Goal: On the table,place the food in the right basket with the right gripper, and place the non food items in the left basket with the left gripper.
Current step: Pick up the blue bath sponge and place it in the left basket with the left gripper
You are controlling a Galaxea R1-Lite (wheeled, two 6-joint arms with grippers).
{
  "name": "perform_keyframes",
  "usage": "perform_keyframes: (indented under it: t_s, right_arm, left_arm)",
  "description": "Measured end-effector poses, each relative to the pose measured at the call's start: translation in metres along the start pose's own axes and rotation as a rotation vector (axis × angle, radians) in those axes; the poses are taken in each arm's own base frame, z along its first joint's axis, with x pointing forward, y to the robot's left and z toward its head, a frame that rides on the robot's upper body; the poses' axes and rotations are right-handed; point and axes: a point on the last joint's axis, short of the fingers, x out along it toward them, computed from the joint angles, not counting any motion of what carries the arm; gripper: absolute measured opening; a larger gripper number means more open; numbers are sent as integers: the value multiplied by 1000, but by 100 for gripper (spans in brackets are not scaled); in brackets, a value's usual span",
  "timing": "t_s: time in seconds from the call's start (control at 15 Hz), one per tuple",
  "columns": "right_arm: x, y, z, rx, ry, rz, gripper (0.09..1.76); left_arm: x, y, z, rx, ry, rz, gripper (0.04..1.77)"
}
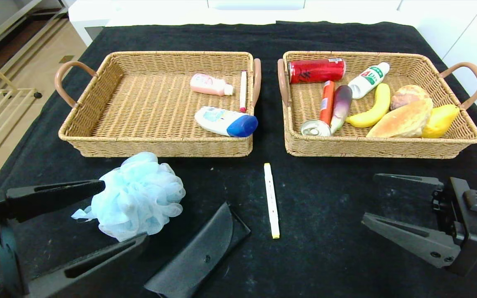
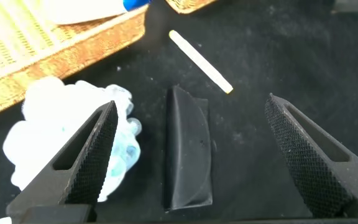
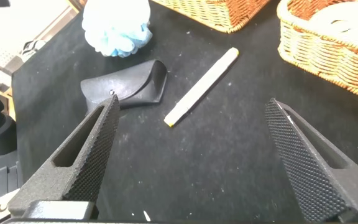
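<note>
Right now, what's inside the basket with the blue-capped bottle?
The left basket holds the white bottle with blue cap, a small pink bottle and a thin white-and-red pen by its right wall. Nothing shows beneath them; the near wall hides a strip of floor.

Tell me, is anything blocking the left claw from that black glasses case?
Nothing visible is. The open left gripper hangs right above the glasses case, which shows between its fingers. The blue pouf lies beside the case, apart, under one finger.

Tan tile floor point(image 1: 23, 62) left, white cabinets point(image 1: 462, 25) behind.
</note>
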Motion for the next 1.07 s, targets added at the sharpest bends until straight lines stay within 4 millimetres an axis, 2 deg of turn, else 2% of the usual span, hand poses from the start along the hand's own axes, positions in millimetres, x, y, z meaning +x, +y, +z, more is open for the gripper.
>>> perform_keyframes:
  t_s: [0.33,0.67,0.87,1.07]
  right_arm:
    - [-1,1,-2,5,7,0,171]
    - [-2,0,-2,4,6,-8,171]
    - [-3,0,-1,1,2,-13,171]
    - [-5,1,0,-4,-6,-14,171]
  left_arm:
    - [0,10,8,-9,57,70,172]
    - [-3,23,36,-54,262,254,172]
    - [14,33,46,-109,360,363,172]
    - [38,43,47,-154,440,439,172]
